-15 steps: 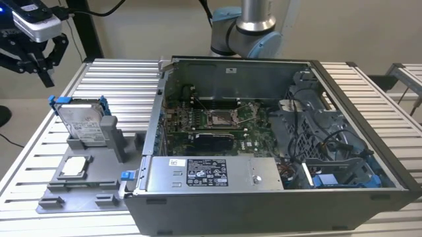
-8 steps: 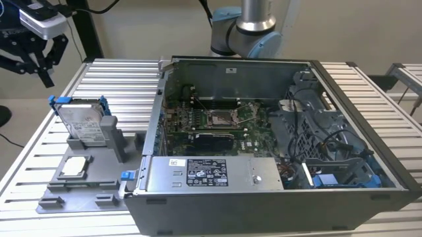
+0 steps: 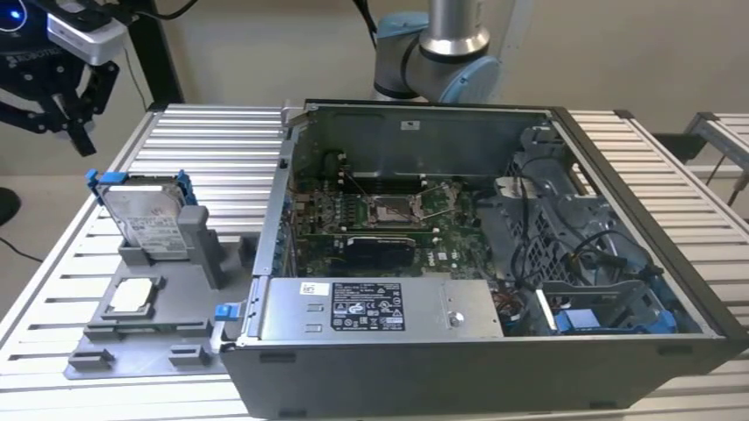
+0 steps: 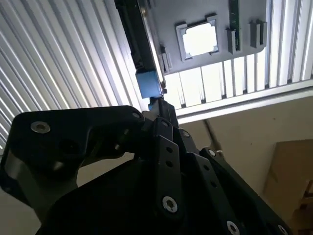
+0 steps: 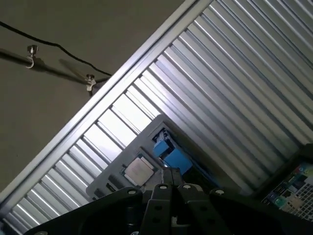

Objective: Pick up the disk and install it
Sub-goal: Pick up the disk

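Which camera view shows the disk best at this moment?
The exterior view: the disk stands upright in its grey holder, with its label face and blue rails plain to see. Both wrist views catch it edge-on, showing mainly a blue rail end.

A plain beige wall [image 3: 258, 53] stands behind the ribbed aluminium table [image 3: 223, 132].

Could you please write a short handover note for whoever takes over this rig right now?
Gripper: raised above the table corner at the exterior view's left, holding nothing.
Disk: on edge in the grey holder, outside the open computer case.
Done: nothing that shows.
Left: the whole job, pick-up and install.
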Controlling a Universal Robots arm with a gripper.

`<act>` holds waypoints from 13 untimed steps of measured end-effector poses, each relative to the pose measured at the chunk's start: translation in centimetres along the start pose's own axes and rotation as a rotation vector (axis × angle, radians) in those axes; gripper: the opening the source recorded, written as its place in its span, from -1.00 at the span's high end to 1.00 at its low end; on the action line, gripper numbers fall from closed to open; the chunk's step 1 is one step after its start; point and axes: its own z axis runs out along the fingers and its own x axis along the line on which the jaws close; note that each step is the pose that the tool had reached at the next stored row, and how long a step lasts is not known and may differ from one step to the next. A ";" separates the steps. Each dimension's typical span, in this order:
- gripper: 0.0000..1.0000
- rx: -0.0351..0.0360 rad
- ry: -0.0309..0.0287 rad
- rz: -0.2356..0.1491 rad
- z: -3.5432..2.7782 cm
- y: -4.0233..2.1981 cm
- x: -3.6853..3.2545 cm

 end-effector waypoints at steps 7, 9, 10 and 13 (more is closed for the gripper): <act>1.00 -0.0001 0.0063 -0.127 0.06 0.00 0.00; 1.00 -0.0003 0.0079 -0.162 0.09 0.00 0.00; 1.00 -0.0004 0.0087 -0.180 0.11 0.00 0.00; 1.00 -0.0006 0.0113 -0.236 0.17 0.00 0.00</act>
